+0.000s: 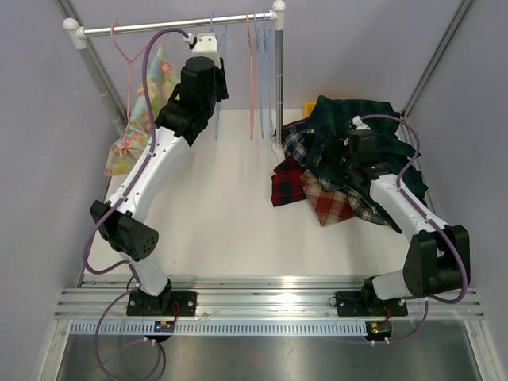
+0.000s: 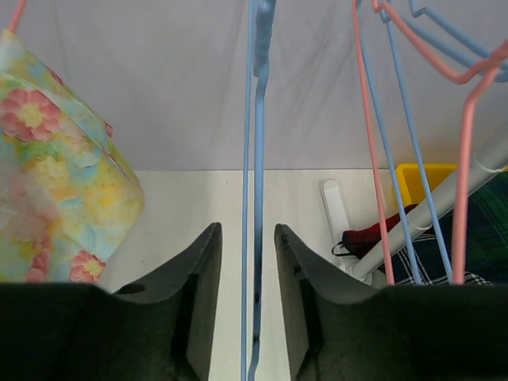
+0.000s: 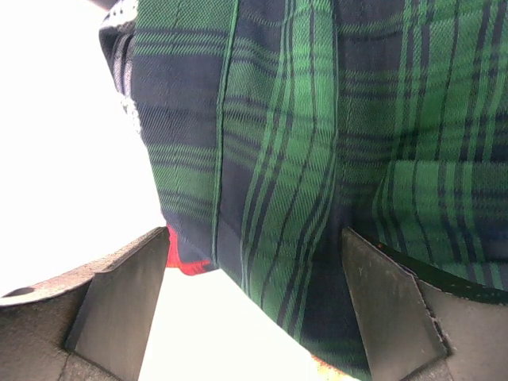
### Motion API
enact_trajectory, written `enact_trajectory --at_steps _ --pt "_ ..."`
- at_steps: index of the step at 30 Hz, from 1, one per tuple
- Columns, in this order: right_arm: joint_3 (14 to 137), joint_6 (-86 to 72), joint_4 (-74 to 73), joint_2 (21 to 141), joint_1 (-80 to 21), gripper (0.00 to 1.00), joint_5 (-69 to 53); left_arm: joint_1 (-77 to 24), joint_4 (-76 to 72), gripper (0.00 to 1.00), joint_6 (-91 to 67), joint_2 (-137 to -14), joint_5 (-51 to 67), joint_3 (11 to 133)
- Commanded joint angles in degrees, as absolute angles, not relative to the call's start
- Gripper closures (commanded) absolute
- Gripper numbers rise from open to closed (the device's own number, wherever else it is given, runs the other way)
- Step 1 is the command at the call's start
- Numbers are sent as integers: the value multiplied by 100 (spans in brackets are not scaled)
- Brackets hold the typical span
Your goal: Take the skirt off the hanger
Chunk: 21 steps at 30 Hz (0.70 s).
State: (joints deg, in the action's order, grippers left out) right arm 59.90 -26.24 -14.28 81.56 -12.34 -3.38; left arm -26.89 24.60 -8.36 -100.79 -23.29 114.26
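**Top view.** Rail (image 1: 175, 25) runs across the far edge of the table (image 1: 230, 214). Floral skirt (image 1: 143, 111) hangs on a pink hanger (image 1: 127, 48) at the far left end of the rail. Left gripper (image 1: 208, 40) is up at the rail, just right of the skirt, at a bare blue hanger (image 1: 218, 103). More bare hangers (image 1: 258, 71), pink and blue, hang further right by the post (image 1: 279, 79). On the right lies a heap of plaid skirts (image 1: 329, 198), green plaid skirt (image 1: 357, 111) on top, yellow bin (image 1: 309, 107) behind. Right gripper (image 1: 343, 151) is low over the heap.

**Left wrist view.** Jaws slightly parted. The blue hanger's wires run down through the gap, seemingly clear of either finger (image 2: 198, 278). Floral skirt hangs off to the left, outside the jaws and apart from them.

**Right wrist view.** Jaws spread wide. Green plaid cloth spans the gap, not pinched. A sliver of red plaid (image 3: 186, 258) shows by one finger.
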Motion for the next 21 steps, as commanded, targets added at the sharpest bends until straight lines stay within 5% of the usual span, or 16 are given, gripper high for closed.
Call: enact_trajectory --at_steps 1,7,13,21 --pt "5836 -2698 -1705 7752 -1301 5 -527 -2672 2214 58 -800 -9265 -2364 11461" --pt "5678 -2725 -2012 7243 -1336 5 -519 -2654 2426 16 -300 -8509 -3030 11487" --pt "5493 -2663 -2241 6768 -1345 5 -518 -2040 3022 3 -350 -8086 -3586 11513" --pt "5291 -2698 -2347 6364 -1345 5 -694 -714 3682 5 -835 -8147 -3025 11285"
